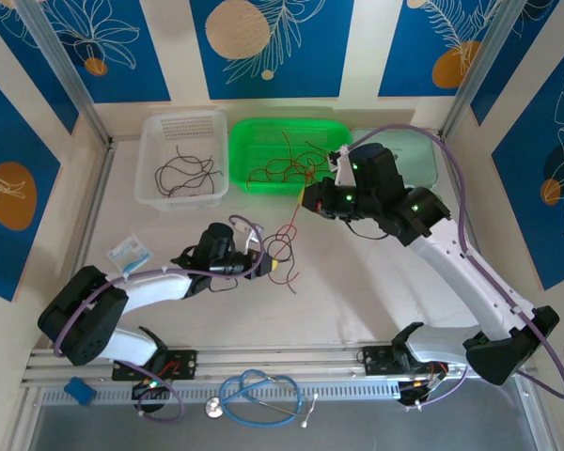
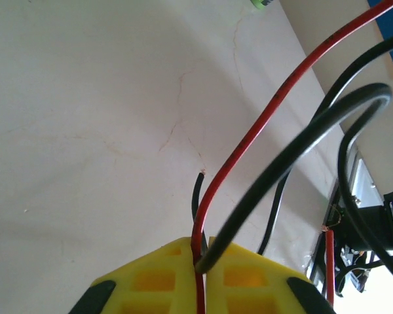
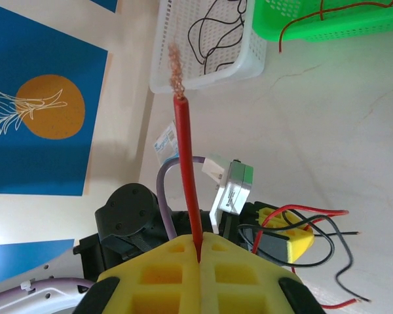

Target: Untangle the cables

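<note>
- Left gripper: pinched shut on the tangle, red and black strands together, mid-table.
- Right gripper: clamped on a red cable near its end. This looks like the separating step; next, draw the arms apart gently.
- White basket: black cables.
- Green basket: red cables.

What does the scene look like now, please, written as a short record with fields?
left gripper: shut on a thin red cable and a thin black cable
right gripper: shut on a red cable with frayed copper end
white plastic mesh basket: holds loose black cables
green plastic mesh basket: holds loose red cables
</note>
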